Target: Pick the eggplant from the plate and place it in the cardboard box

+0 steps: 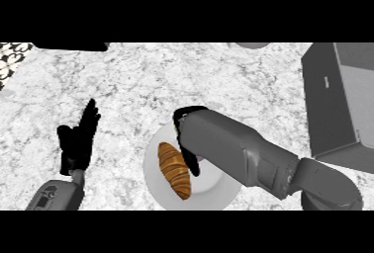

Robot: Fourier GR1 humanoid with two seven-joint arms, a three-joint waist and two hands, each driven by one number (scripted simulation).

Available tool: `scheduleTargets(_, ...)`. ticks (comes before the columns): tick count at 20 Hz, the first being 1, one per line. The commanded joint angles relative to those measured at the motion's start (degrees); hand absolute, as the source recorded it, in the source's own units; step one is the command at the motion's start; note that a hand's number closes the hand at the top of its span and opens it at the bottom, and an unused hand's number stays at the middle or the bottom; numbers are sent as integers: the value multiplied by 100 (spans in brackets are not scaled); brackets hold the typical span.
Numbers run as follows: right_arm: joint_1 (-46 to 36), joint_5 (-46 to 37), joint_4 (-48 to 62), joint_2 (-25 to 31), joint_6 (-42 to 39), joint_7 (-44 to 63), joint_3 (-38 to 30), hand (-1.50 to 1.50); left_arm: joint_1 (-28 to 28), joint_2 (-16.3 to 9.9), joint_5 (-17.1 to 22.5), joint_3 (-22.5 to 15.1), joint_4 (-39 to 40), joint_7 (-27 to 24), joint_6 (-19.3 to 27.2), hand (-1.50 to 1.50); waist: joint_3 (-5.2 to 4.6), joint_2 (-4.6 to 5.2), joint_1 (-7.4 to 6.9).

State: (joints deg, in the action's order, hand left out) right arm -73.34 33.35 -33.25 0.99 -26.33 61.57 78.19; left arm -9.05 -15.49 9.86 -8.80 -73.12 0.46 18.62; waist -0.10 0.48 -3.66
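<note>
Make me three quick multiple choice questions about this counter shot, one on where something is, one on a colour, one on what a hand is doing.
1. The box stands at the view's: A left edge, B right edge, C bottom centre.
2. The plate is: A white, B red, C blue.
3. The left hand is: A open, fingers up, B curled round a cup, C out of view.

Answers: 1 B, the grey box fills the right edge. 2 A, the plate under the brown croissant-like item is white. 3 A, the left hand rests open at the left, holding nothing.
</note>
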Motion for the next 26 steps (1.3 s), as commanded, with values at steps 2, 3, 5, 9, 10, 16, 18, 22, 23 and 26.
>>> scheduleTargets(2, 120, -80, -93, -94, -59, 417, 8, 150, 143, 120, -119, -99, -263, 108, 123, 0, 7, 12, -3)
scheduleTargets(3, -97, -49, -61, -93, -83, 266, -117, 150, 16, -23, -60, -5, -113, 72, -89, 0, 4, 32, -42)
scheduleTargets(5, -32, -441, -396, -93, 156, 136, 63, 150, 107, 103, -71, 55, 88, -69, -11, 0, 4, 2, 70)
scheduleTargets(9, -23, -761, -183, -94, 249, -237, 7, 150, 87, 30, -81, 63, -122, 130, -88, 0, 7, 2, 51)
scheduleTargets(10, 102, -787, -338, -94, 350, -169, 123, 150, -174, 116, -137, 106, 170, 34, -20, 0, 4, 27, 14)
scheduleTargets(16, 572, -1881, -1623, 783, 2036, -1896, 330, 150, 418, -101, -14, 448, 104, -35, 118, 0, 43, -282, 755)
scheduleTargets(18, 497, -2056, -1840, 1178, 2381, -2427, 214, 150, 440, -25, 12, 459, 143, 57, 197, 0, 92, -433, 1049)
scheduleTargets(22, 874, -2501, -2719, 1993, 3142, -3152, 274, 150, 680, -125, 100, 633, 104, 0, 210, 0, 70, -451, 1230)
scheduleTargets(23, 993, -2681, -2922, 2326, 3335, -3401, 341, 150, 620, -136, 75, 659, 122, 3, 257, 0, 60, -386, 1269)
scheduleTargets(26, 1155, -2964, -3706, 2889, 3931, -3662, 254, 150, 846, -121, 121, 697, 70, -81, 243, 0, 44, -440, 1320)
